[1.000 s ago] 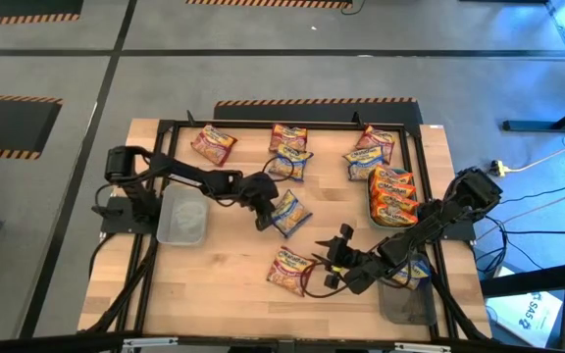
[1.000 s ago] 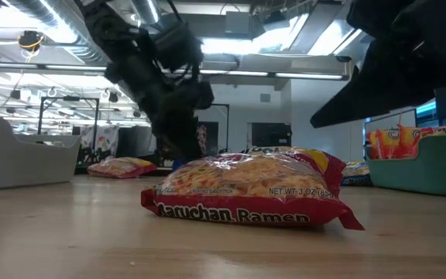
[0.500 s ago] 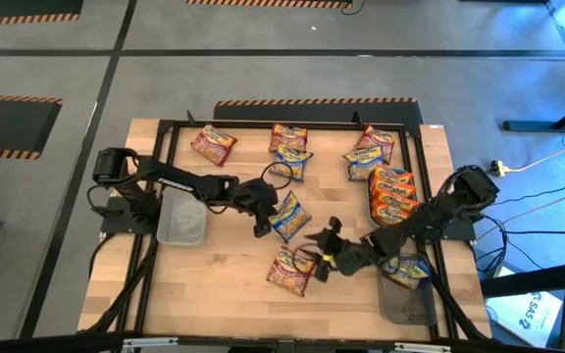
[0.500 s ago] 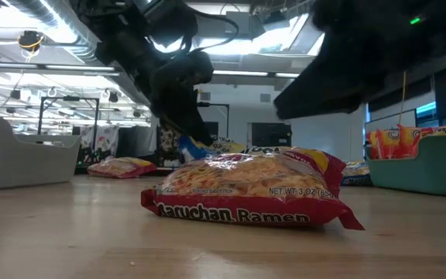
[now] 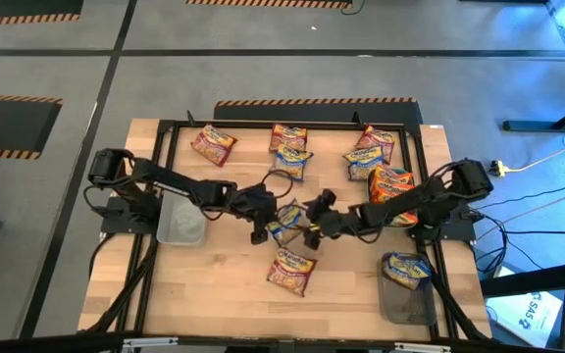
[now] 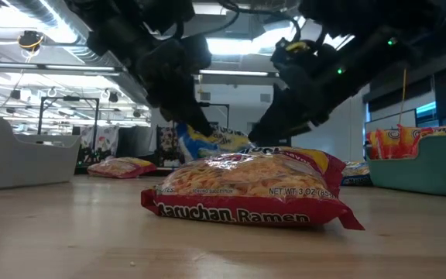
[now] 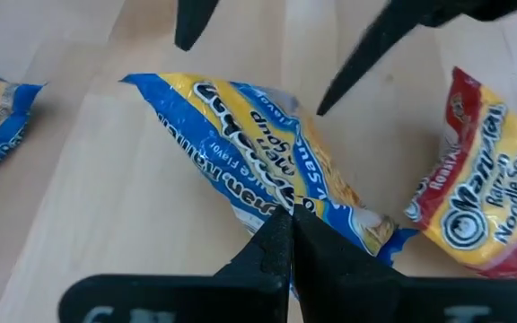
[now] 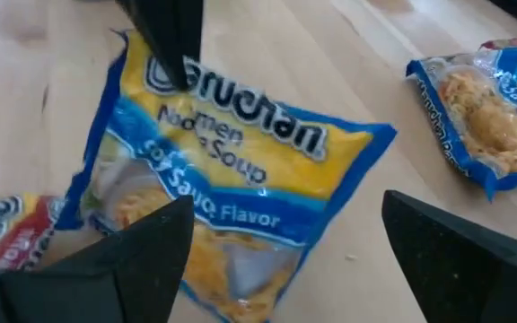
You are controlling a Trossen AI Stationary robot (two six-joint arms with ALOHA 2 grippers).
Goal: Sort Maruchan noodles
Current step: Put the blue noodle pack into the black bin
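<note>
At nine o'clock on the wooden table (image 5: pixel 224 294) sits a clear tray (image 5: pixel 181 218), which looks empty. Just right of it, near the table's centre, the left gripper (image 5: pixel 260 214) has its jaws pinched tight on one edge of a blue-and-yellow noodle packet (image 5: pixel 284 220); the low view shows that packet (image 6: pixel 207 139) lifted clear of the wood. The right gripper (image 5: pixel 314 221) comes in from three o'clock with its jaws spread wide and holding nothing, one finger on each side of the packet's free end.

A red packet (image 5: pixel 293 271) lies at six o'clock, just below the pair. More packets are scattered along twelve o'clock, a teal tray (image 5: pixel 374 204) at two o'clock holds orange ones, and a grey tray (image 5: pixel 405 304) at four o'clock holds a blue one.

The handover looks risky. The left gripper holds only a thin crinkly seam, so the packet may slip or swing as the right fingers close. The two grippers are near each other and could collide. A dropped packet could land on the red one below.
</note>
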